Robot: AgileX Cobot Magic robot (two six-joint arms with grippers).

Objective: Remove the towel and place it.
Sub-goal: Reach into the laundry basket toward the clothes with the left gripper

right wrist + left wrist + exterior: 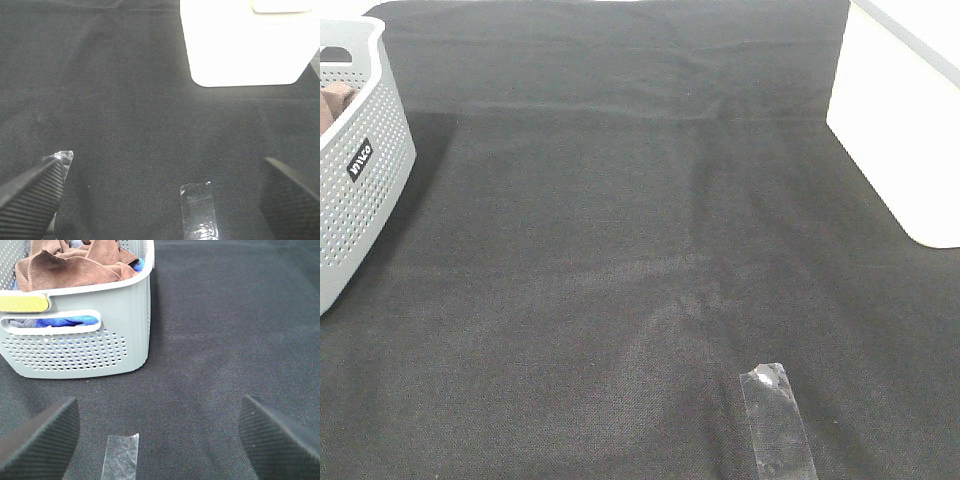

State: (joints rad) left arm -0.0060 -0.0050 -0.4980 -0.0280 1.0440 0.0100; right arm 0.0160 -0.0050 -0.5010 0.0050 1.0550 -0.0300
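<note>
The reddish-brown towel [80, 262] lies crumpled on top of blue cloth inside a grey perforated basket [115, 340]; in the exterior high view only a small brown bit of the towel [334, 100] shows over the rim of the basket [365, 170] at the far left. My left gripper [159, 437] is open above the black cloth, short of the basket, with nothing between its fingers. My right gripper [159, 192] is open wide over the black cloth, also empty. Neither arm appears in the exterior high view.
A black table cloth [620, 280] covers the table. A white box [247, 42] stands at the right [910, 130]. Clear tape strips [778, 420] are stuck on the cloth, one [120, 457] under the left gripper and one [199, 210] under the right.
</note>
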